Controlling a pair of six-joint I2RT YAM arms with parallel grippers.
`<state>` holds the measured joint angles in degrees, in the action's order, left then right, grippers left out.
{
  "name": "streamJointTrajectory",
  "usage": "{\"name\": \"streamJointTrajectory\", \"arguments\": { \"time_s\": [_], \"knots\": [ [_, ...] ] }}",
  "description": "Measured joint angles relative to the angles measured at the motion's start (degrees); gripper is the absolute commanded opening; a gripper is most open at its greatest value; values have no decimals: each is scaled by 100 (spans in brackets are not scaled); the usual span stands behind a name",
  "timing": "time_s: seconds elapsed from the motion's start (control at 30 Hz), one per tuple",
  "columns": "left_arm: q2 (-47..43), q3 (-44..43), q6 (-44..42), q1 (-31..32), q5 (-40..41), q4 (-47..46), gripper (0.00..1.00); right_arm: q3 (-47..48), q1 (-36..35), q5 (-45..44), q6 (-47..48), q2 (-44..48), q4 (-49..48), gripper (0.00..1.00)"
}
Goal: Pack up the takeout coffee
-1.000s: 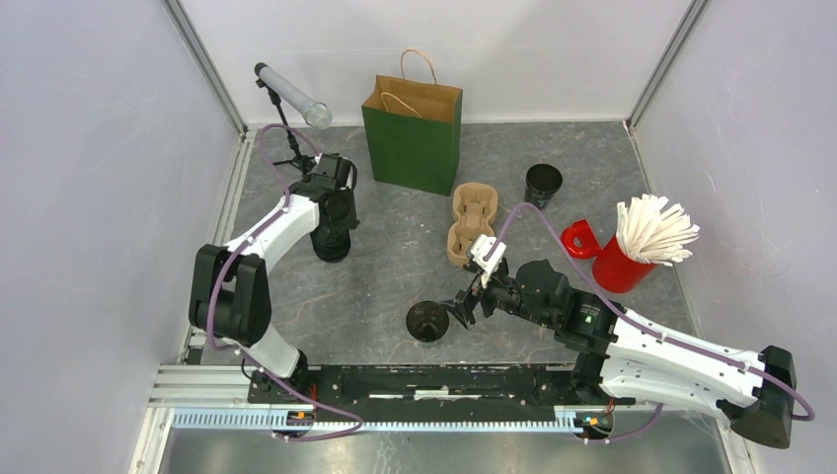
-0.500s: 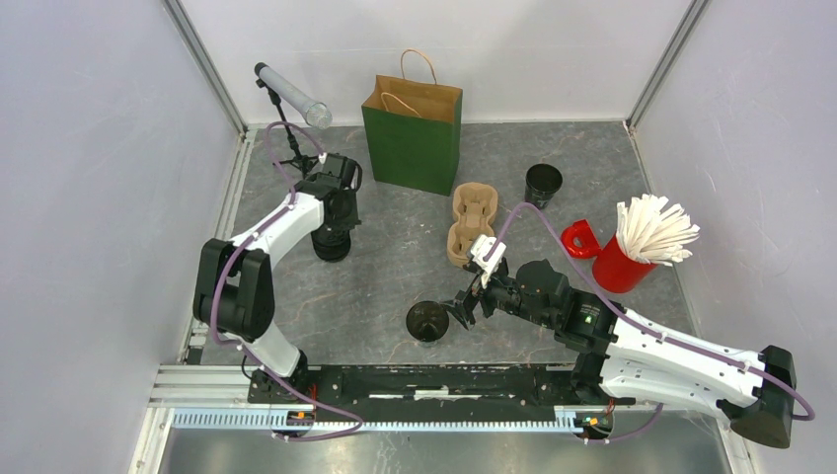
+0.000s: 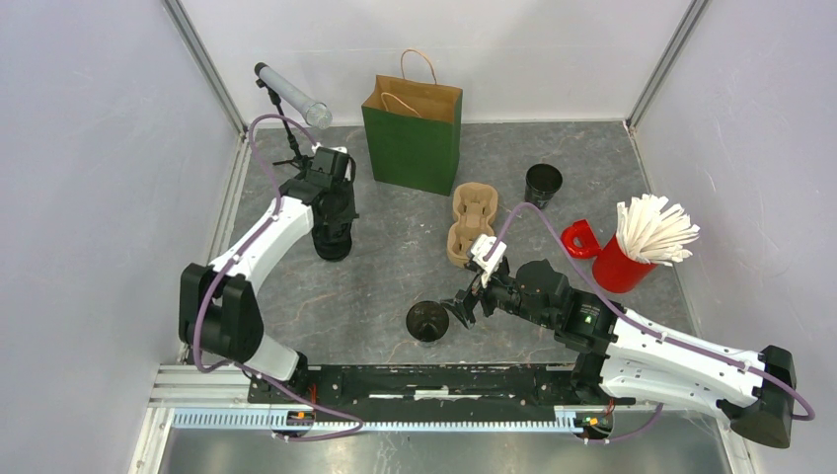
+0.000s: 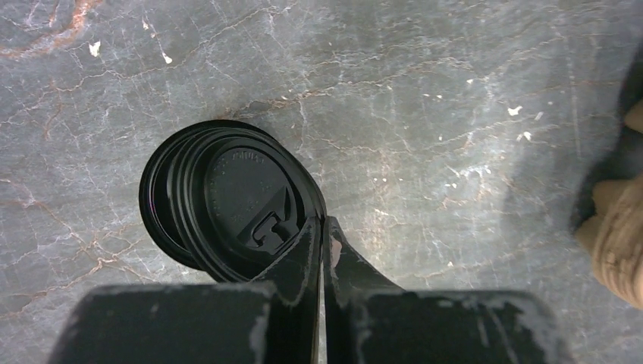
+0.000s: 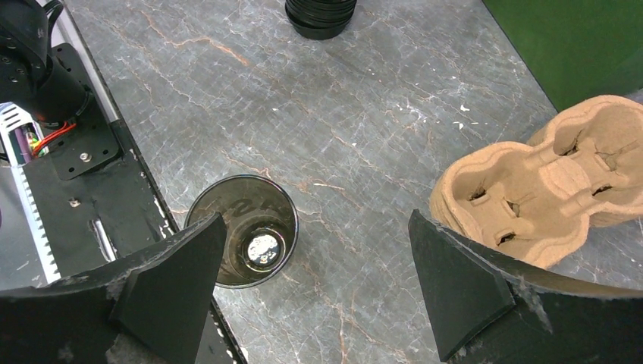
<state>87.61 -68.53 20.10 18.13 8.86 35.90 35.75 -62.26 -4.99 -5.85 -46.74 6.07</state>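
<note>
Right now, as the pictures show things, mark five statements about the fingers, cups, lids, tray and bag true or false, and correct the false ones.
1. The left fingers are closed together at the edge of the stack of black lids. True.
2. The right fingers are clamped around a cup. False: they stand wide open, with the black cup just ahead of them.
3. That black cup has a lid on. False: its top is open.
4. The cardboard cup tray holds no cup. True.
5. The green paper bag lies flat on its side. False: it stands upright at the back of the table.
</note>
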Motion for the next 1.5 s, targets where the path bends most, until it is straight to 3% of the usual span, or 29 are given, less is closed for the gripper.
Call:
{"name": "streamJointTrajectory", "arguments": {
  "time_s": [0.3, 0.5, 0.8, 1.0, 1.27, 1.5],
  "knots": [
    [-881, 44, 46, 0, -531, 177, 2, -26, -22, -94, 157, -9, -44, 98],
    [-1781, 227, 216, 0, -1504, 166, 2, -385, -26, -63, 385, 131, -426, 96],
    [-2938, 1132, 901, 0, -3504, -291, 2, -1740, -35, 341, 1014, 892, -2243, 97],
    [-3606, 1926, 1718, 11, -4800, -1355, 3, -1965, -42, 527, 1519, 542, -3464, 98],
    [-3849, 2221, 2472, 33, -5788, -2175, 3, -2026, -282, 914, 3530, -562, -5327, 98],
    [-3912, 2221, 2649, 39, -6223, -2354, 3, -2015, -299, 1147, 4793, -1097, -5840, 98]
  ]
}}
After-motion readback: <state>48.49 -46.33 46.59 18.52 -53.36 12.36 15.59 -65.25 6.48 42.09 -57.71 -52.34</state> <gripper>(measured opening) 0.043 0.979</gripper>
